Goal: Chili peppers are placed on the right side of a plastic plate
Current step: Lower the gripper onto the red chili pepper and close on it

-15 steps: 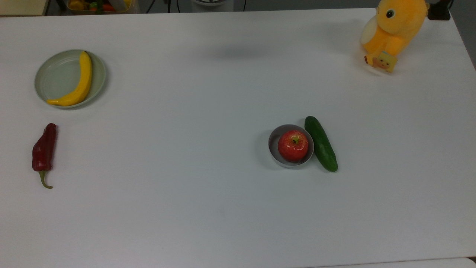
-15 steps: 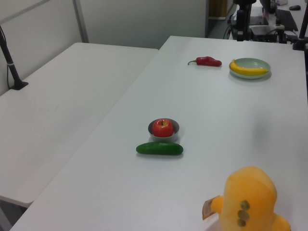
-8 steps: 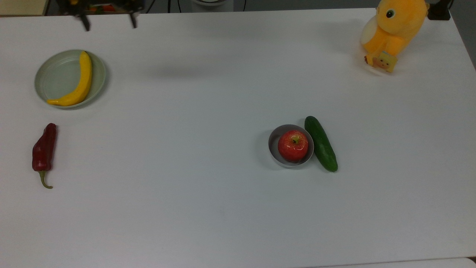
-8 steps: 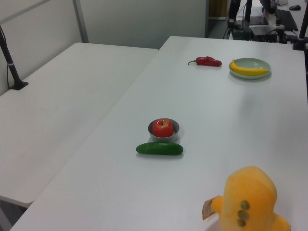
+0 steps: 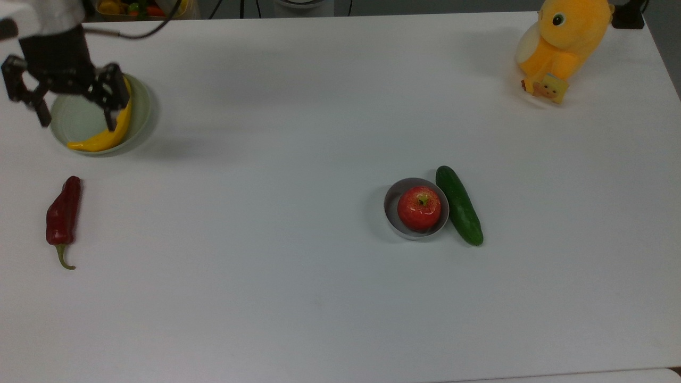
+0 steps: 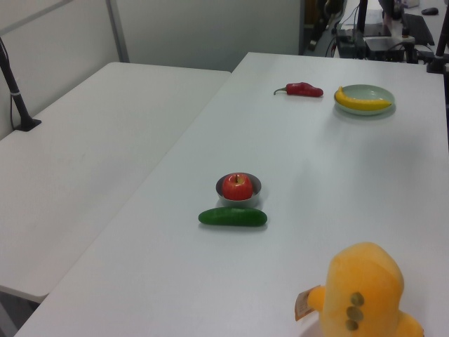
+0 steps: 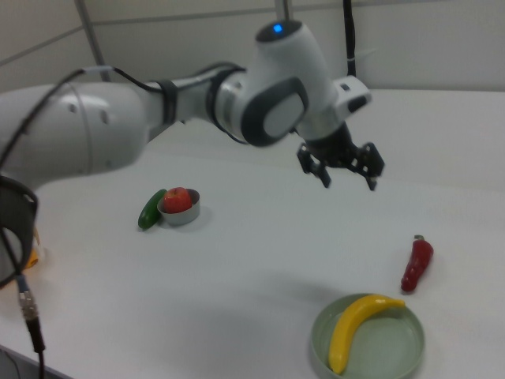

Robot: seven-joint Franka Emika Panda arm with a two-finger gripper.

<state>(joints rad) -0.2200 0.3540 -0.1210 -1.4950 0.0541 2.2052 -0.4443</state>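
Observation:
The dark red chili pepper [image 5: 63, 213] lies on the white table near the top view's left edge, its green stem pointing toward the bottom. Above it in the top view sits the pale green plastic plate [image 5: 142, 113] holding a yellow banana [image 5: 119, 125]. My gripper [image 5: 74, 118] hangs open over the plate, covering part of it, with nothing between its fingers. The right view has the gripper [image 7: 348, 181] well above the table, the chili [image 7: 417, 264] below it, and the plate [image 7: 394, 349] nearer the camera. In the left view, the chili [image 6: 302, 89] lies left of the plate [image 6: 372, 90].
A small grey bowl [image 5: 392, 205] holding a red apple [image 5: 418, 208] stands right of centre in the top view, with a dark green cucumber [image 5: 459, 205] against it. A yellow plush toy [image 5: 564, 42] sits in the far right corner. A second table [image 6: 91, 133] adjoins in the left view.
The arm has come in from the top view's upper edge and moved down over the plate. The chili, plate and other objects have not moved.

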